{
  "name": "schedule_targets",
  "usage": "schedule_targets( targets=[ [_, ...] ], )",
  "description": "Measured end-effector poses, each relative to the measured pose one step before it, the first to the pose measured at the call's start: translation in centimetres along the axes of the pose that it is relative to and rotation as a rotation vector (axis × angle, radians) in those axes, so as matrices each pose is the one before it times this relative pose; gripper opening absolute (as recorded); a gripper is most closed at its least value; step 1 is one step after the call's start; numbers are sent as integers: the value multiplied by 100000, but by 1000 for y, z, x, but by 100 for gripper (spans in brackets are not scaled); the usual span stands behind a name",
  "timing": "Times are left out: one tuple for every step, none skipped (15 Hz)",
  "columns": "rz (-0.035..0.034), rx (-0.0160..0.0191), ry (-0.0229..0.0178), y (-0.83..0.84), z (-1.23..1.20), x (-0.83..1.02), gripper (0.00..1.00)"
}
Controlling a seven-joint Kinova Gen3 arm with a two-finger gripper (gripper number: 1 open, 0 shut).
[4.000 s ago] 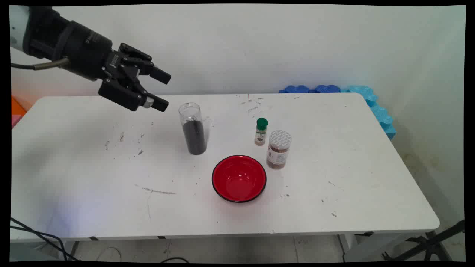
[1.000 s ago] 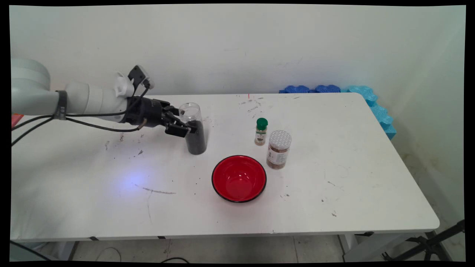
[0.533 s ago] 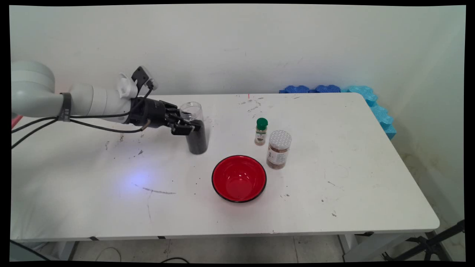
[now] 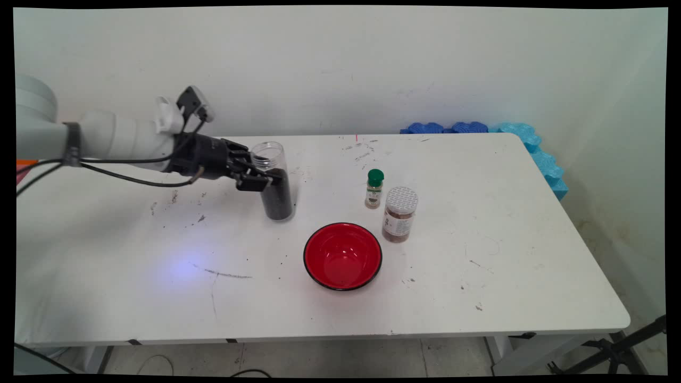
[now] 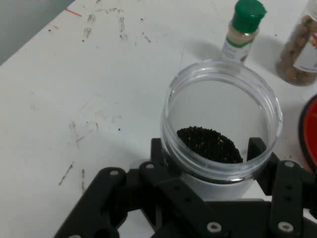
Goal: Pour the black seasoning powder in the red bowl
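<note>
Gripper (image 4: 264,180) is seen in main view clamped round clear jar (image 4: 272,181), lidless, part-filled with dark grains, tilted slightly near table (image 4: 479,255) centre-left; red bowl (image 4: 342,256) near. In hand view, fingers (image 5: 256,148) are pressed on jar's smooth rigid wall below rim; likely light, slippery, spillable; mid-body hold judged best.
</note>
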Motion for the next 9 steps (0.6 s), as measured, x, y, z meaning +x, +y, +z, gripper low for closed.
schedule_targets(
  targets=[
    [428,-329,-123,101,-790,205,0],
    [515,-471,-305,146,-1099,184,0],
    [465,-475,-475,158,-1234,145,0],
    [292,-341,-399,143,-1032,86,0],
    [163,-196,-243,95,-728,57,0],
    [285,-461,-367,160,-1070,87,0],
    [415,-790,-458,248,-1290,74,0],
    [469,-1038,-420,315,-1274,79,0],
    [441,-922,-379,269,-1014,79,0]
  ],
)
